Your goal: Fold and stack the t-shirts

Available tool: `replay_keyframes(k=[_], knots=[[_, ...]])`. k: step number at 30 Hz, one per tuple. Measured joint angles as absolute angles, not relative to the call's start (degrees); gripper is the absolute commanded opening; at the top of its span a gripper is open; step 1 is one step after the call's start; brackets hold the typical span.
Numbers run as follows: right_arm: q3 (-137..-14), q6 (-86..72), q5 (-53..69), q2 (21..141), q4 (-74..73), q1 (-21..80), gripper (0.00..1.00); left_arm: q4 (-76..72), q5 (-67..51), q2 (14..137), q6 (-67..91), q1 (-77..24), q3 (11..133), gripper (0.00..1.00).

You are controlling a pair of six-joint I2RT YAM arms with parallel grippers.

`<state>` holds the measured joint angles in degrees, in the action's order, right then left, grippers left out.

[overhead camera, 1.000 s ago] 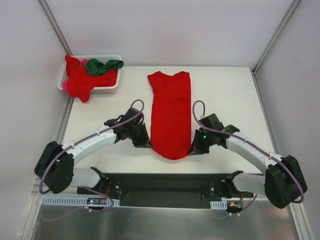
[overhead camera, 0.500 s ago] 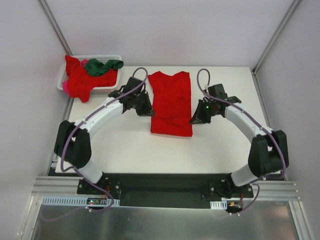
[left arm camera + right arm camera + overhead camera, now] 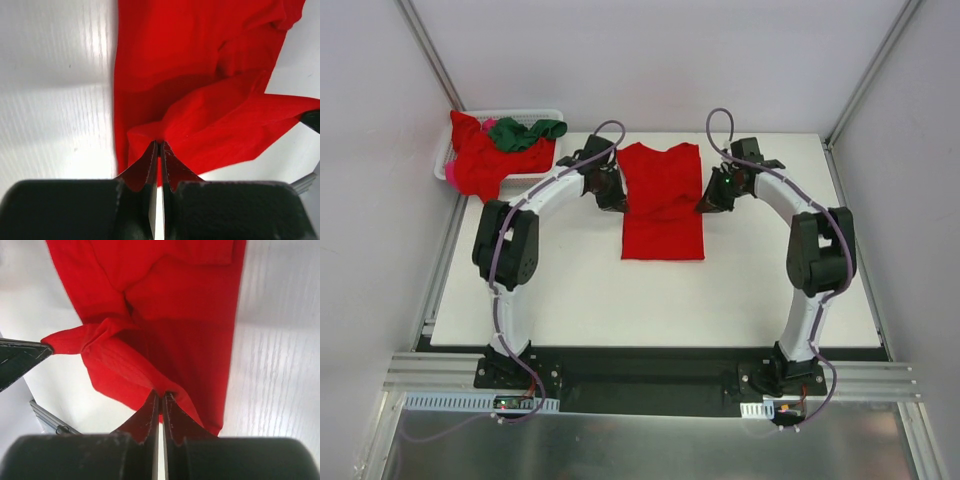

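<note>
Red t-shirt [image 3: 662, 225] hem farther back; wrist-only pinch.

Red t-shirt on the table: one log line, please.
left gripper: shut on red t-shirt edge | right gripper: same | fold: near end doubled over | basket: shirts inside

From high behind the near edge we look down on the whole table [image 3: 570, 300]. Our wrist cameras peer close past the left gripper [image 3: 159, 150] and right gripper [image 3: 161, 399], and all three views share the red t-shirt [image 3: 662, 205]
</note>
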<state>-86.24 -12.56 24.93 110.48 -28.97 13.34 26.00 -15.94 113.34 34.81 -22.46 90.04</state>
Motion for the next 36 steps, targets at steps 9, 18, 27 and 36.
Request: replay_keyframes(k=[9, 18, 27, 36], knots=[[-88.60, -11.92, 24.47, 118.52, -29.19, 12.12, 0.06, 25.85, -15.22, 120.40, 33.15, -22.39, 96.16, 0.00], [-98.59, -13.93, 24.53, 122.67, -29.36, 9.72, 0.91, 27.05, -14.92, 122.98, 32.08, -20.40, 100.49, 0.99], [-91.53, -20.60, 27.03, 113.25, -18.90, 8.69, 0.95, 25.67, -14.96, 114.89, 32.60, -15.84, 103.39, 0.98], [-61.14, -14.00, 24.38, 90.04, -25.54, 14.31, 0.72, 27.11, -14.72, 94.24, 38.30, -27.94, 70.11, 0.69]])
